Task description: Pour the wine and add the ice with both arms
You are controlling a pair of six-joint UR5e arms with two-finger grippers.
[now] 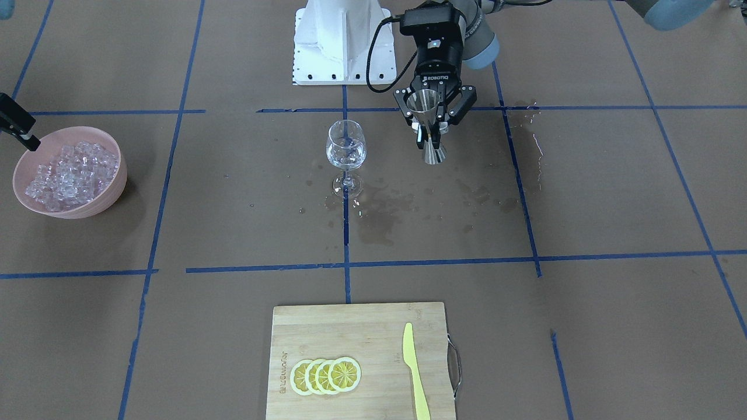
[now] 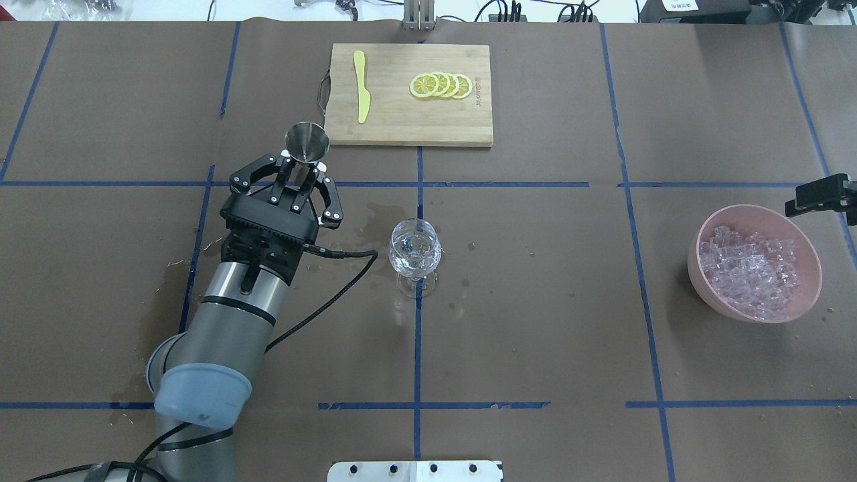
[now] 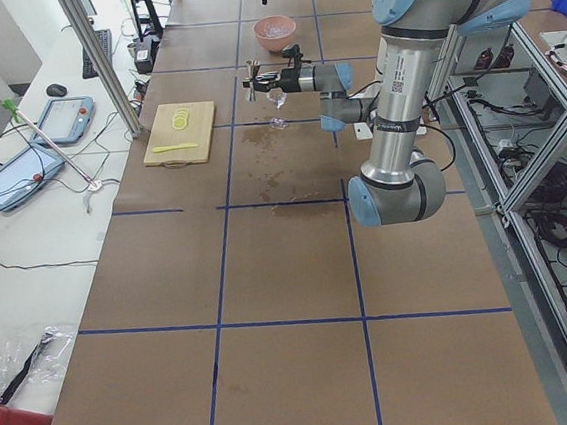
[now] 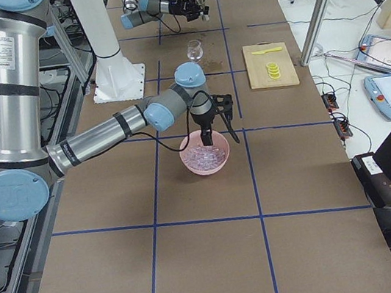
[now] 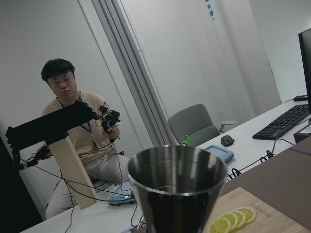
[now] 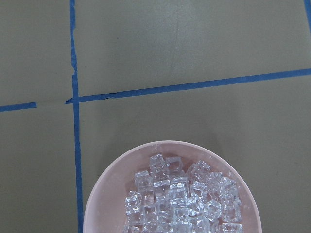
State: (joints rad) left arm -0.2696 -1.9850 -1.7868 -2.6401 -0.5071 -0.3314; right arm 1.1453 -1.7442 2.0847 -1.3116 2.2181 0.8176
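Left claw [image 2: 303,166] clamps the jigger [image 2: 307,140] beside the wine glass [image 2: 415,249] — right claw [image 4: 209,135] over the ice [image 4: 205,158], grip unclear.

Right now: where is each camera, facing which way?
Front-facing: across table, faces pedestal; left end effector grips jigger.
Overhead: behind pedestal, looking down; left arm.
Exterior left: left table end; left arm near.
Exterior right: right table end; right arm near.
Left wrist: over jigger toward operator.
Right wrist: down onto ice.
Shared: front-facing, overhead: wine glass.
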